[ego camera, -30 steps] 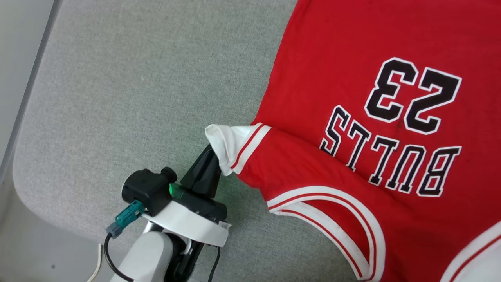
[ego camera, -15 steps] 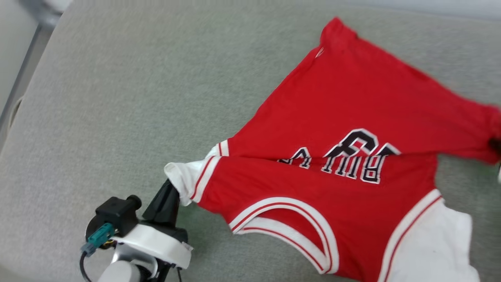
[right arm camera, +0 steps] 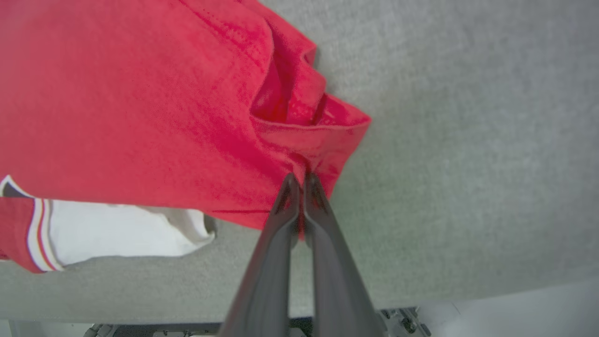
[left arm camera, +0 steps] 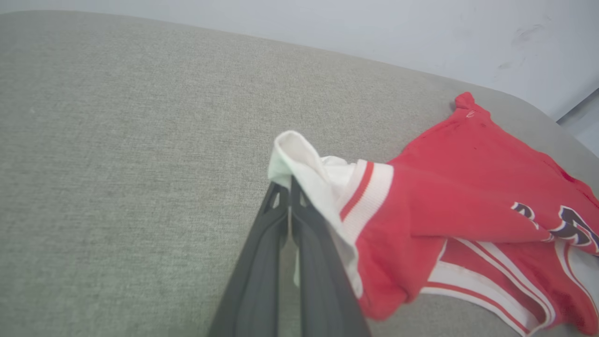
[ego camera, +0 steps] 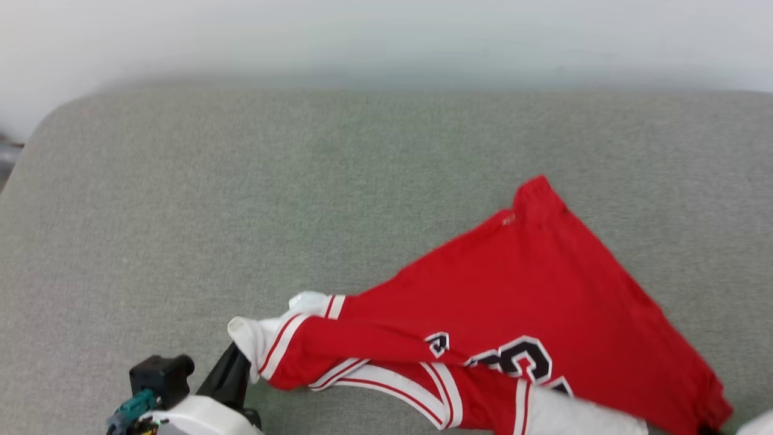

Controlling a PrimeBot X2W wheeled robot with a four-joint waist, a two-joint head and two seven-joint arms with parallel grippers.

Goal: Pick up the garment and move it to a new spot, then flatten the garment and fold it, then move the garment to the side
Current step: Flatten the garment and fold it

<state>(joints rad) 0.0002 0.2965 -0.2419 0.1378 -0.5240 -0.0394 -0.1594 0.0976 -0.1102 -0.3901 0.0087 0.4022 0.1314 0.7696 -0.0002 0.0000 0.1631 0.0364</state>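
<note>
The red jersey point(ego camera: 543, 290) lies bunched and partly doubled over on the grey padded table point(ego camera: 302, 199), its black numerals point(ego camera: 522, 359) half hidden by a fold. My left gripper point(ego camera: 238, 359) sits at the lower left of the head view, shut on the white sleeve point(ego camera: 256, 338). In the left wrist view its fingers point(left arm camera: 281, 220) pinch the white sleeve edge point(left arm camera: 299, 154), with the jersey point(left arm camera: 468, 187) trailing to the right. In the right wrist view my right gripper point(right arm camera: 302, 180) is shut on a red hem corner point(right arm camera: 323, 135) of the jersey, which hangs in folds.
The table's rounded far-left corner point(ego camera: 54, 115) meets a pale wall point(ego camera: 386, 36) behind it. Bare grey surface point(ego camera: 181, 211) spreads left of and beyond the jersey. The table's near edge point(right arm camera: 421, 299) runs just below the right gripper in the right wrist view.
The head camera has tilted up, so the far edge and wall now show. The jersey has gone from flat to doubled over, hiding most of the lettering. My left gripper still holds the sleeve.
</note>
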